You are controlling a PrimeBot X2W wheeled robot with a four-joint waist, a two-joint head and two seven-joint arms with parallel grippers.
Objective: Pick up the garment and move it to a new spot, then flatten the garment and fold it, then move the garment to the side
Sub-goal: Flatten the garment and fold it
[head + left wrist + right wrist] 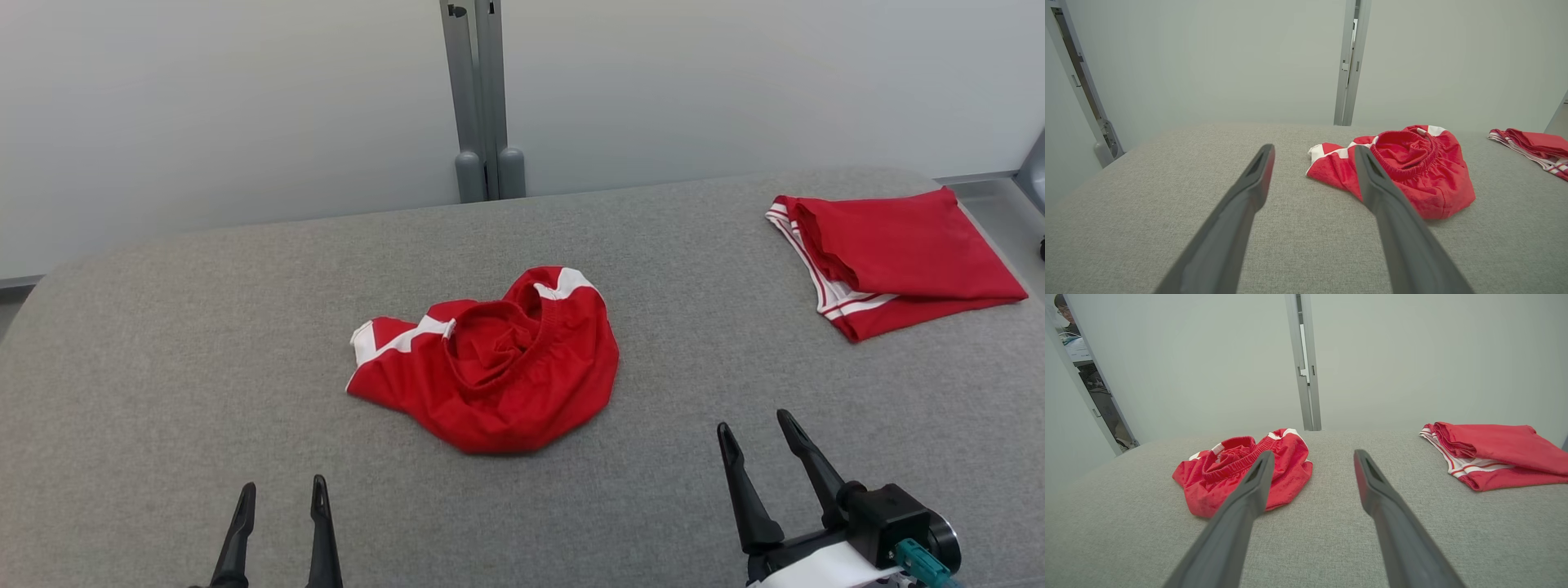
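The crumpled red shorts with white side panels (490, 367) lie in a heap near the middle of the grey fabric-covered table (163, 367). They lie beyond both grippers and between them. From the left gripper (282, 483) they lie farther off and to the right. From the right gripper (753, 420) they lie farther off and to the left. Neither gripper touches them.

The heap's long axis runs left to right across the table. A white-trimmed corner points left, and the rounded bulk sits at the right. The gathered elastic waistband (498, 327) is bunched on top, its opening facing up.

Both grippers hover over the near edge of the table, fingers pointing away toward the far side. Each has its two dark fingers spread wide with nothing between them.

A folded red garment with white stripes (898, 261) rests at the far right of the table, well apart from the heap. Behind the table a grey metal post (482, 98) rises against a pale wall (204, 98).
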